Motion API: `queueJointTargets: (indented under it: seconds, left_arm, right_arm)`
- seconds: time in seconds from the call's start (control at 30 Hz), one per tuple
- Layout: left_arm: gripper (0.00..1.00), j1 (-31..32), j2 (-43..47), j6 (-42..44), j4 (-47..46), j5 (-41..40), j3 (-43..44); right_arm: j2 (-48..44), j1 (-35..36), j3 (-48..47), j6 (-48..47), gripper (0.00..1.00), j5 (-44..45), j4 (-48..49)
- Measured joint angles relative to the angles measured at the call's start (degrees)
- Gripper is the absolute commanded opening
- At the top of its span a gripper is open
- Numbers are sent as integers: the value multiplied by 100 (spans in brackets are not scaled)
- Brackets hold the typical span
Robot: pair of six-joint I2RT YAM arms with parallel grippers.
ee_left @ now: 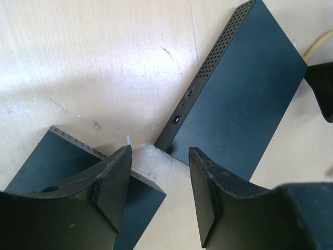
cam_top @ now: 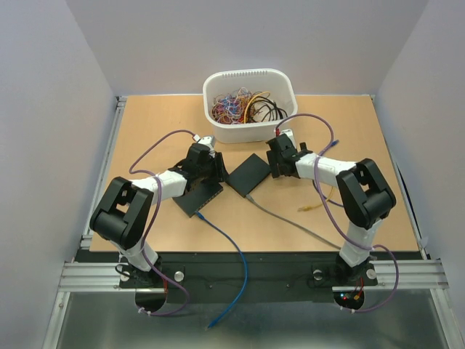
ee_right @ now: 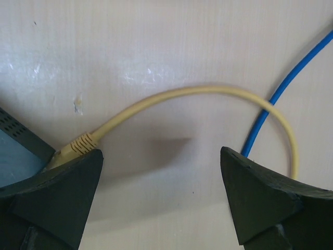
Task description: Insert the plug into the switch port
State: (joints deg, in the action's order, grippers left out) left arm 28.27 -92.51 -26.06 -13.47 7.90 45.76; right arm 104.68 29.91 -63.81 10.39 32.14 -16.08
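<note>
Two black switches lie mid-table: the left switch (cam_top: 197, 198) with a blue cable (cam_top: 231, 251) at its near edge, and the right switch (cam_top: 248, 174) with a grey cable (cam_top: 290, 218) at its near corner. My left gripper (cam_top: 213, 167) is open and empty, hovering over the gap between the switches (ee_left: 158, 192); the right switch's port side (ee_left: 182, 112) faces it. My right gripper (cam_top: 275, 161) is open wide and empty (ee_right: 161, 195). The yellow cable's ribbed plug (ee_right: 78, 145) sits against the switch's corner (ee_right: 15, 156), partly behind my left finger; I cannot tell whether it is seated.
A white bin (cam_top: 249, 78) full of tangled cables stands at the back centre. A short yellow cable piece (cam_top: 309, 209) lies right of the grey cable. The blue cable (ee_right: 281, 94) crosses the yellow one in the right wrist view.
</note>
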Motion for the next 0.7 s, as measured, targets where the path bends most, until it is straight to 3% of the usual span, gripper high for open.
queueJointTargets:
  seconds: [0.5,0.7]
  left_arm:
    - [58,-2,-153,4,-140,48,2]
    - [57,-17,-155,2,-101,50,2]
  right_arm:
    - [313,-275,22,-750,100,-1027,1399]
    - [168,-295,251,-302,100,-994,1530]
